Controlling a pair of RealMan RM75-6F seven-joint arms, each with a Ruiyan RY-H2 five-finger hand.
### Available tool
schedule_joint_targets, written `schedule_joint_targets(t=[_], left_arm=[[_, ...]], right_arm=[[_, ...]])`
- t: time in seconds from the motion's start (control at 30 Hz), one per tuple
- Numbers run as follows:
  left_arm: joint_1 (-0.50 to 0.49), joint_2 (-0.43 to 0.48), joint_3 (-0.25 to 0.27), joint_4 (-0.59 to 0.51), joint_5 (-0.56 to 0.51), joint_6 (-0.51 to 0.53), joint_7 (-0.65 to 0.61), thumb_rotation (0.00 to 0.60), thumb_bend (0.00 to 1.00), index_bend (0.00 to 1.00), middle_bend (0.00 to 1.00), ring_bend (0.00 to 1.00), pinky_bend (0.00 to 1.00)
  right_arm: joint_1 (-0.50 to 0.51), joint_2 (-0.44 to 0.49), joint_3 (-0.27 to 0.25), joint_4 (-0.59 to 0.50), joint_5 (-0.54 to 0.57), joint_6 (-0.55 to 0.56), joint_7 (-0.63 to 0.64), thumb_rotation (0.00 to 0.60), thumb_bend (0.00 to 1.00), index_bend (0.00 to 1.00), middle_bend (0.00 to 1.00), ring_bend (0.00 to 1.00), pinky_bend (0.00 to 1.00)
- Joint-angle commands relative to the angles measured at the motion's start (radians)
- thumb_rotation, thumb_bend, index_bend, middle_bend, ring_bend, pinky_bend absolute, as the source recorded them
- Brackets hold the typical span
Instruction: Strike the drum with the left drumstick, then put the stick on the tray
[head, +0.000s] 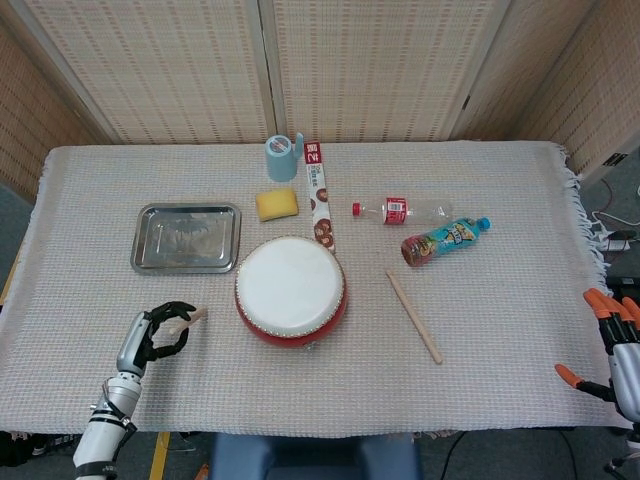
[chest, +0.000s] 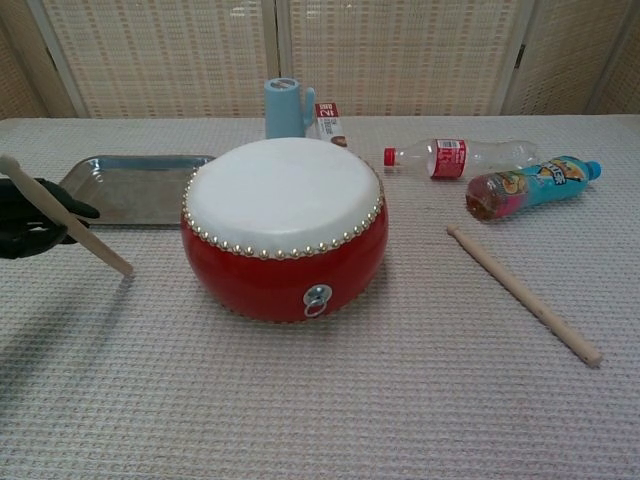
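Observation:
A red drum (head: 291, 292) (chest: 284, 226) with a white head stands in the middle of the table. My left hand (head: 155, 331) (chest: 30, 216) hovers left of the drum and grips the left drumstick (chest: 72, 220) (head: 188, 318), which slants down toward the drum's side without touching it. The steel tray (head: 187, 237) (chest: 130, 189) lies behind the hand, with nothing in it. A second drumstick (head: 414, 316) (chest: 523, 292) lies on the cloth right of the drum. My right hand (head: 620, 350) hovers at the table's far right edge, fingers spread, holding nothing.
Behind the drum are a blue cup (head: 282, 157), a yellow sponge (head: 277, 204) and a long red-and-white box (head: 319, 192). A clear bottle (head: 404, 211) and a colourful bottle (head: 446, 240) lie right of it.

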Motion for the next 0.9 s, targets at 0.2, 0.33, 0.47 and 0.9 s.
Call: schedule_joint_targets(t=[0.2,0.33,0.47,0.9], left_arm=[[-0.028,0.068,-0.018,0.052,0.053,-0.183,-0.284,0.600,0.43,0.54,0.36,0.26,0.21],[-0.031,0.064,-0.020,0.083,0.081,-0.208,-0.374,0.600,0.43,0.54,0.36,0.26,0.21],[-0.039,0.058,-0.014,0.111,0.102,-0.224,-0.411,0.600,0.43,0.53,0.36,0.26,0.21],[-0.087,0.099,0.001,0.200,0.172,-0.318,-0.550,0.600,0.43,0.52,0.36,0.27,0.22]], right_arm=[[0.002,-0.001,0.000,0.000,0.002,-0.005,-0.002,0.600,0.02,0.00,0.05,0.00,0.00],[0.002,0.000,0.001,-0.002,0.003,-0.005,-0.005,0.600,0.02,0.00,0.05,0.00,0.00],[0.001,0.001,0.001,-0.004,0.005,-0.005,-0.007,0.600,0.02,0.00,0.05,0.00,0.00],[-0.004,-0.003,-0.001,0.002,0.009,-0.005,-0.002,0.600,0.02,0.00,0.05,0.00,0.00]])
